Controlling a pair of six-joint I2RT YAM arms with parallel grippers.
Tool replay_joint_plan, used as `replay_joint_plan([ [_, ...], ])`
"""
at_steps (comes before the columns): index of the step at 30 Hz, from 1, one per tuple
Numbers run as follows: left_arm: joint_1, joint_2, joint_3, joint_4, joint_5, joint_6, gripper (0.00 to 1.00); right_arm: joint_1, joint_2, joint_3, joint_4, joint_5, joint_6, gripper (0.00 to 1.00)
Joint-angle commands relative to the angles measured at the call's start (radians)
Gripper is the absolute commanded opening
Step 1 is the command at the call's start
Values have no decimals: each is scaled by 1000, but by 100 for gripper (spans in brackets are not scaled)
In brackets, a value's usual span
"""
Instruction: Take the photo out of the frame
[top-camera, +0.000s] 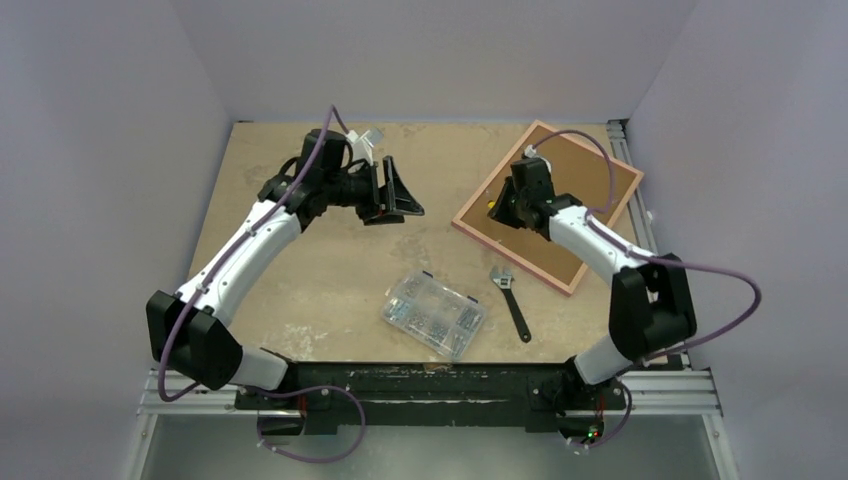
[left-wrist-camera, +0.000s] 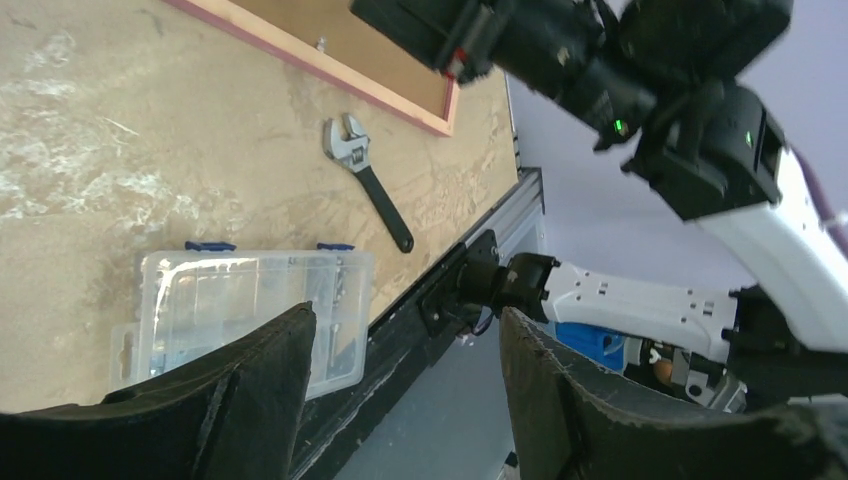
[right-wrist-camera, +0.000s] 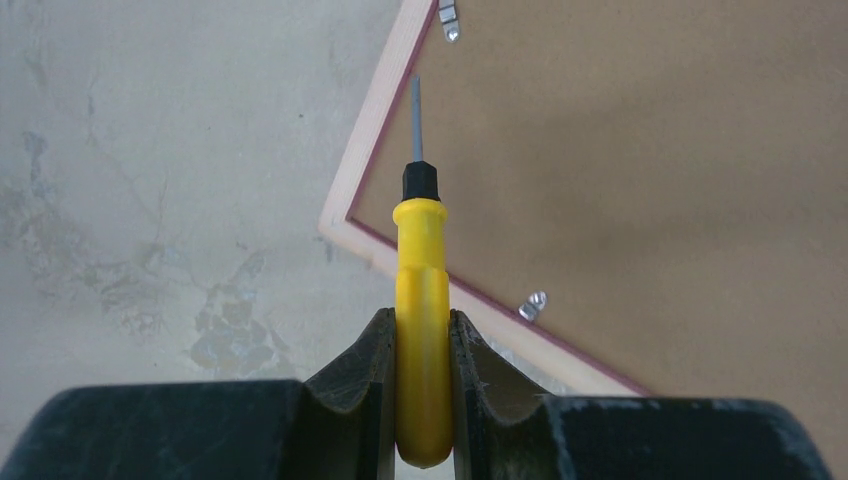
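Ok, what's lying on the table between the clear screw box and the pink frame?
An adjustable wrench lies there, between the screw box and the frame; top and left wrist views show it.

Open table (top-camera: 330, 275) on the left, clutter near centre
You can pass left of the clear plastic compartment box (top-camera: 433, 314); the black-handled steel wrench (top-camera: 511, 305) lies between it and the pink rectangular frame (top-camera: 548, 205).
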Motion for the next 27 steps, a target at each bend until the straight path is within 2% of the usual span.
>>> replay_joint_plan([
  [1, -15, 11, -1, 17, 80, 60, 65, -52, 131, 154, -19, -160, -30, 0],
  [5, -13, 19, -2, 18, 84, 52, 66, -56, 205, 218, -41, -178, -22, 0],
  [10, -10, 25, -8, 26, 93, 44, 65, -57, 260, 251, -92, -126, 1, 0],
  [19, 4, 30, -15, 35, 99, 37, 64, -53, 234, 284, -157, -30, -29, 0],
  [27, 6, 33, -26, 59, 120, 22, 64, -52, 249, 271, -142, -50, -39, 0],
])
